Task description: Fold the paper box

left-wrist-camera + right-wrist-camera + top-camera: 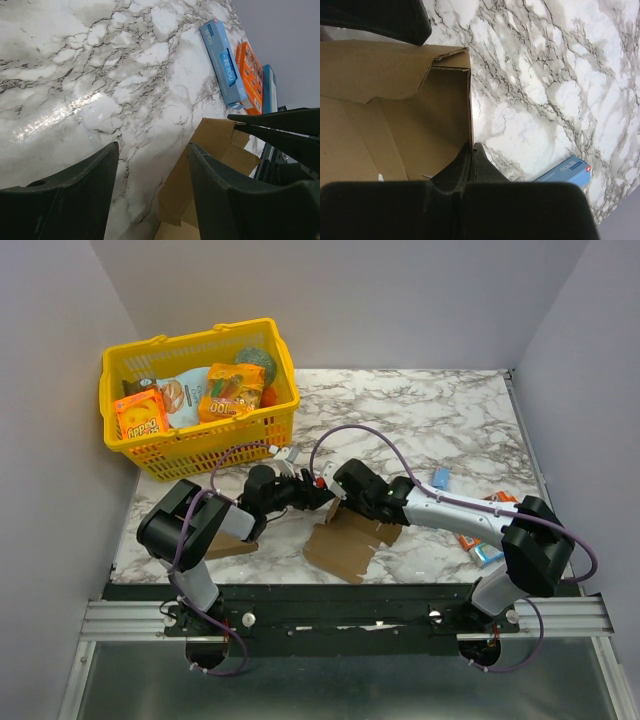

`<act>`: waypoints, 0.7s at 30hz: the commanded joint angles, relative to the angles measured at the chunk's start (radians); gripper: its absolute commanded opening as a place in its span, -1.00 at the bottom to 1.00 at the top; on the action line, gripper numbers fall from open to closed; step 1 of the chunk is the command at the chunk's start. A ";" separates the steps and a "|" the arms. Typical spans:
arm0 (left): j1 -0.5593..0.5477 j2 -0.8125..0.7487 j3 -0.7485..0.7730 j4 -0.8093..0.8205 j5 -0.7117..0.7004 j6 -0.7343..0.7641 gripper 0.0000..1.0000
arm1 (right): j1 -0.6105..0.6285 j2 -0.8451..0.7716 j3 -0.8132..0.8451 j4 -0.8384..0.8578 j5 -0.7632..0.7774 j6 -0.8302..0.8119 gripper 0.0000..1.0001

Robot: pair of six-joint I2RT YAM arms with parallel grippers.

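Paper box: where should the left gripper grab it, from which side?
Probably the box's raised wall, on its free top edge beside the right gripper's pinch. It stands off the table, thin enough for the open left gripper; come from above, left side. Some of the rest lies flat.

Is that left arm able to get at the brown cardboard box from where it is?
Probably yes. The left gripper hangs open right beside the paper box, with nothing visible in between. The right gripper pinches one wall, but other edges look free.
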 commanded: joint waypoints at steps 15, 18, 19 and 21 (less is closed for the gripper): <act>-0.051 0.059 -0.033 0.254 0.080 0.034 0.33 | 0.026 0.027 0.018 0.024 0.032 -0.014 -0.99; -0.051 0.069 -0.042 0.282 0.088 0.034 0.33 | 0.027 0.027 0.018 0.022 0.035 -0.013 -0.99; -0.051 0.072 -0.047 0.292 0.092 0.032 0.33 | 0.026 0.028 0.018 0.022 0.034 -0.011 -0.99; -0.051 0.084 -0.048 0.312 0.103 0.029 0.33 | 0.026 0.027 0.018 0.022 0.032 -0.011 -0.99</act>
